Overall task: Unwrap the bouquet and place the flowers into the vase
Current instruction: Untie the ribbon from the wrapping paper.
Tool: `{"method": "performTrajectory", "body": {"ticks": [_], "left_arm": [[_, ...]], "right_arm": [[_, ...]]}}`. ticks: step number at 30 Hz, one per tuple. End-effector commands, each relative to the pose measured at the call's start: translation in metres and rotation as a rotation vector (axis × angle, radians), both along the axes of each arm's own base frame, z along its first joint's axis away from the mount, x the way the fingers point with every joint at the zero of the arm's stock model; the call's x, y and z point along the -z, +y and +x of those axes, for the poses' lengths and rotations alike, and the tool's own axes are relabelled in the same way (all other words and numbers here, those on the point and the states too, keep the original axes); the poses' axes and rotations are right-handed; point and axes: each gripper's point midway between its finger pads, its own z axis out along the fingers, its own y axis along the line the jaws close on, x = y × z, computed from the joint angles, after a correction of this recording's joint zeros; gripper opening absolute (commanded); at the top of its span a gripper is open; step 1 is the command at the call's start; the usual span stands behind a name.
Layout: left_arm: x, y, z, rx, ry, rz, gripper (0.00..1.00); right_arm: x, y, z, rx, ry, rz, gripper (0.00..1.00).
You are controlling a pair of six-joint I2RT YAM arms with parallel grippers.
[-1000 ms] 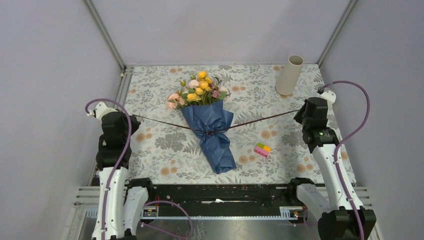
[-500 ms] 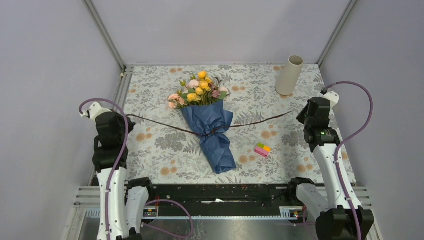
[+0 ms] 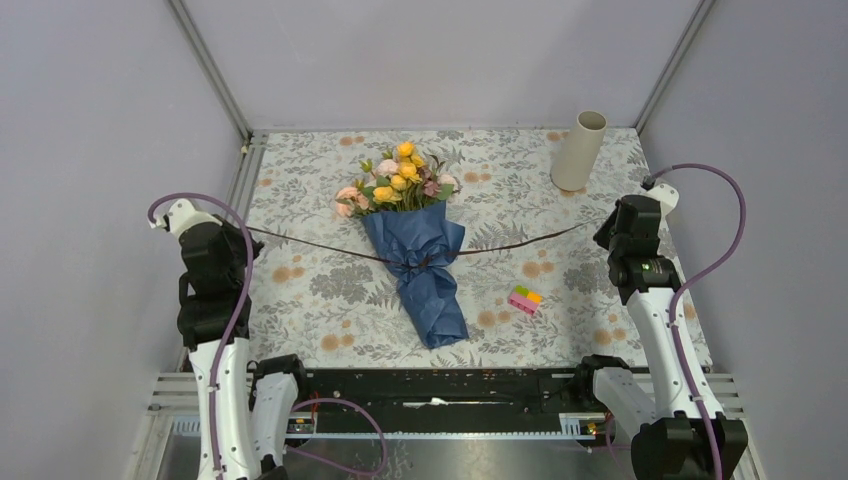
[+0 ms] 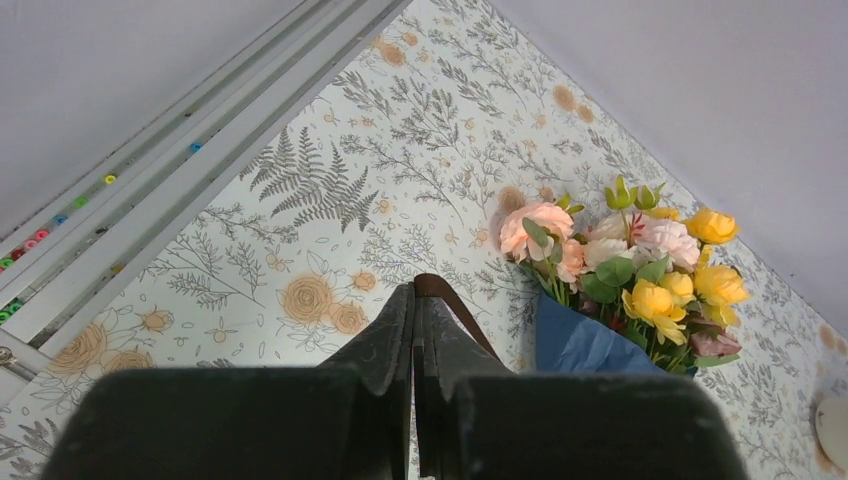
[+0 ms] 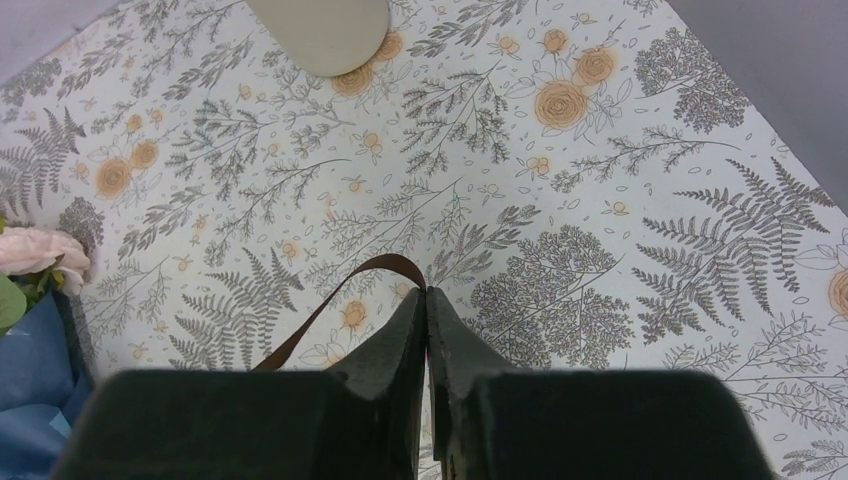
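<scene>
I see left gripper (image 4: 413,300) and right gripper (image 5: 427,298) each clamped on a ribbon (image 5: 340,287) end; bouquet (image 3: 415,245) lies mid-table, wrapped, knot state unclear from here; vase (image 3: 579,150) stands far-right corner.

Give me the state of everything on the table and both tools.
Bouquet: lying flat, still wrapped.
Ribbon: around the bouquet, one end in each tool.
Vase: upright, empty.
Left tool: shut on ribbon.
Right tool: shut on ribbon.
Block: lying loose, untouched.
</scene>
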Motion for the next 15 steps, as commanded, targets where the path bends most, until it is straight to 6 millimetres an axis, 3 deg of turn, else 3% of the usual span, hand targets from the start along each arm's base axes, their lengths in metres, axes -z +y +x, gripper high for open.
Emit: {"method": "performTrajectory", "body": {"ticks": [1, 3, 4, 6, 10, 12, 15], "left_arm": [[-0.013, -0.002, 0.002, 0.04, -0.017, 0.04, 0.0], [-0.006, -0.006, 0.003, 0.071, 0.006, 0.036, 0.25], [-0.003, -0.007, 0.003, 0.078, 0.017, 0.036, 0.53], [0.001, -0.005, 0.001, 0.074, 0.037, 0.044, 0.68], [0.007, -0.008, 0.0, 0.096, 0.075, 0.047, 0.75], [0.012, -0.014, 0.003, 0.134, 0.091, 0.038, 0.96], [0.019, -0.025, 0.007, 0.179, 0.116, 0.034, 0.97]], "right_arm": [[-0.016, 0.006, 0.002, -0.017, -0.044, 0.041, 0.24], [-0.01, 0.013, 0.002, -0.044, -0.034, 0.068, 0.53], [-0.008, 0.016, 0.002, -0.057, -0.028, 0.08, 0.67], [-0.003, 0.021, 0.001, -0.077, -0.02, 0.097, 0.86], [0.001, 0.027, -0.003, -0.105, -0.017, 0.118, 0.99], [0.001, 0.03, -0.005, -0.117, -0.019, 0.122, 1.0], [-0.001, 0.039, -0.007, -0.17, -0.03, 0.138, 1.0]]}}
